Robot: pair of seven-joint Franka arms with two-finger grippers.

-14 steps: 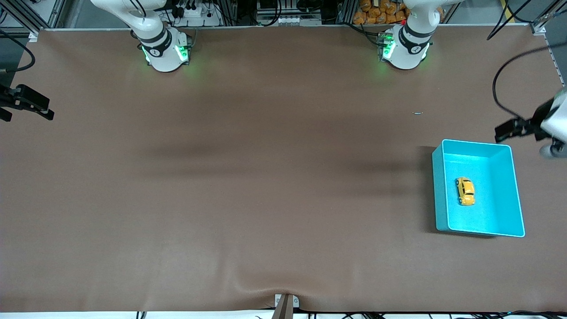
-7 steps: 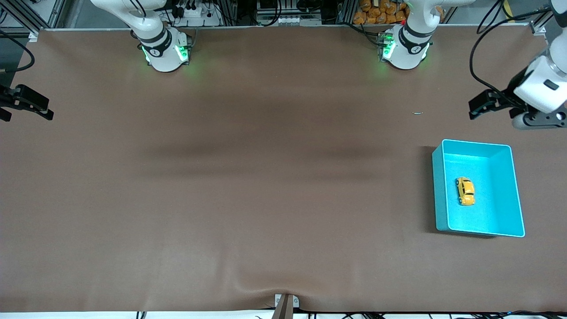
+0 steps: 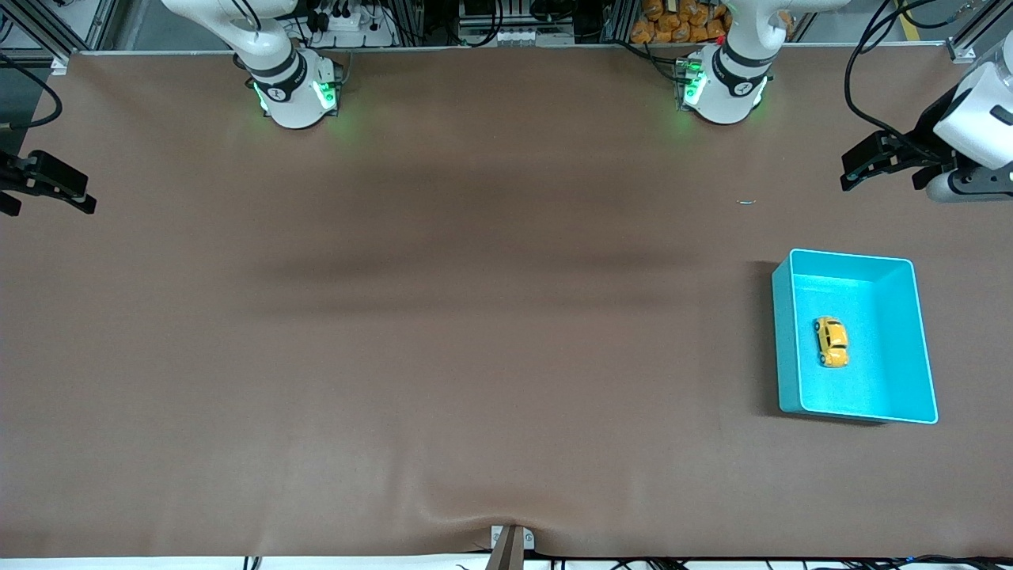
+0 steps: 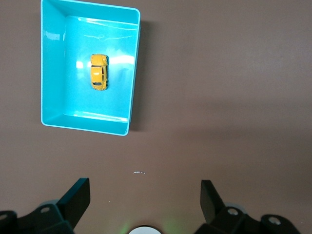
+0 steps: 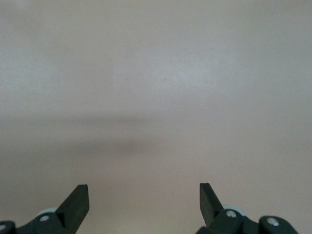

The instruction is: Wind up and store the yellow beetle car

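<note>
Left tool (image 3: 859,164) hangs wide open and empty over bare tabletop (image 3: 475,356); right tool (image 3: 47,186) likewise, waiting. We note the car (image 3: 831,341) in the bin (image 3: 784,340); the front and left wrist views show both.

No text, label or number is showing legibly anywhere. Small marks on the arm bases are staying too tiny to read.
</note>
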